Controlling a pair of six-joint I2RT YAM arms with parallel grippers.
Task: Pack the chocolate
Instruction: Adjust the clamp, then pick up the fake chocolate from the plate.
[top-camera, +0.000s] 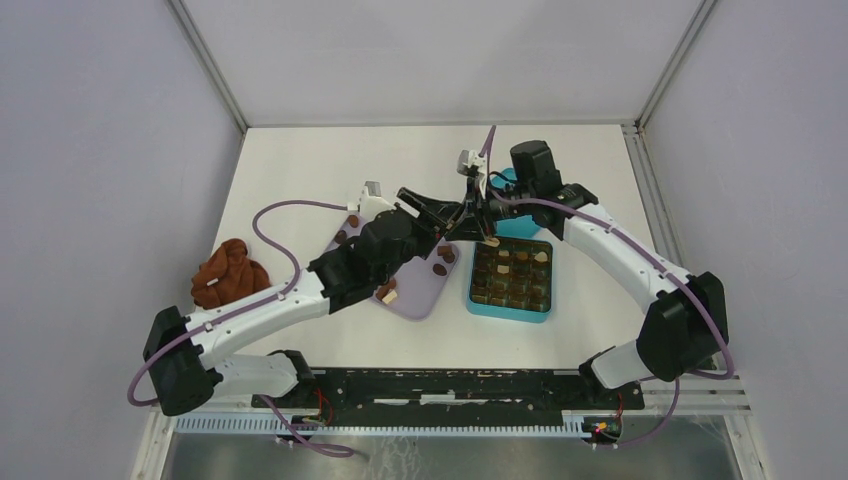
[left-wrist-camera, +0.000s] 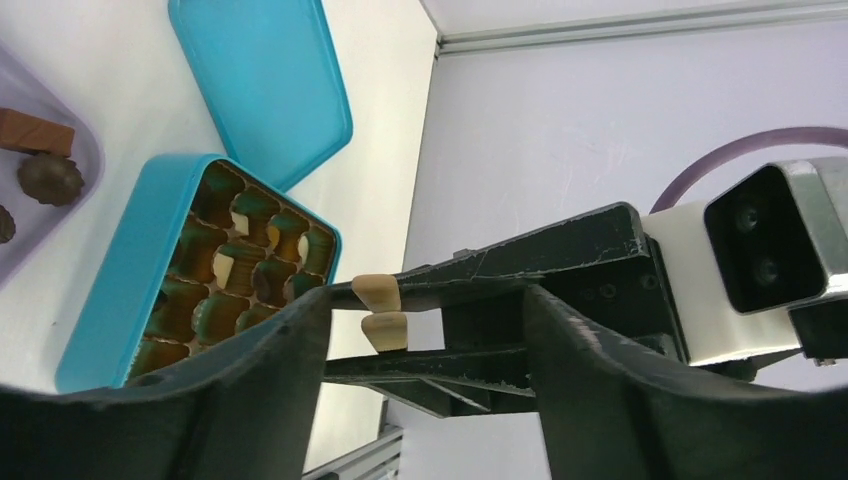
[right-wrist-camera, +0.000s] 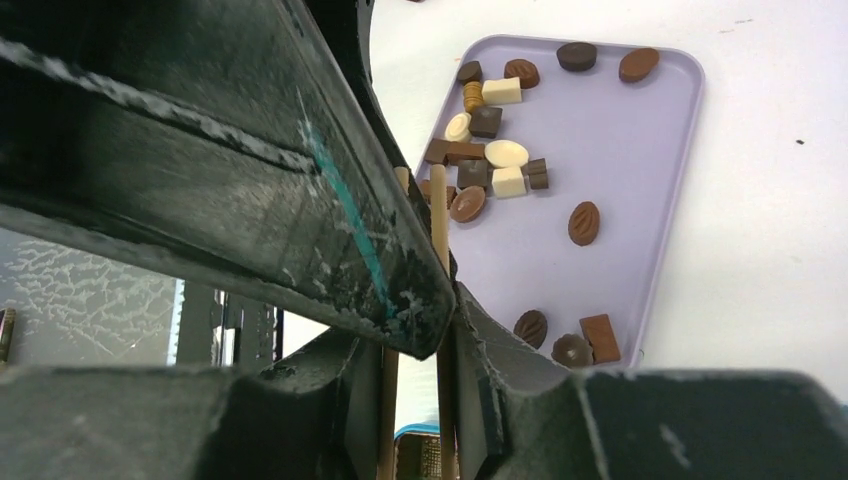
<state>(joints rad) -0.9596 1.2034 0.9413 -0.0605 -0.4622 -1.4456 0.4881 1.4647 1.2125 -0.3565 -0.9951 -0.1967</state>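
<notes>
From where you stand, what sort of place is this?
Likely a robot test cell: grey walls box in a white table, a left arm and a right arm are bolted at its near edge, and a tray of chocolates sits beside a teal box.
</notes>
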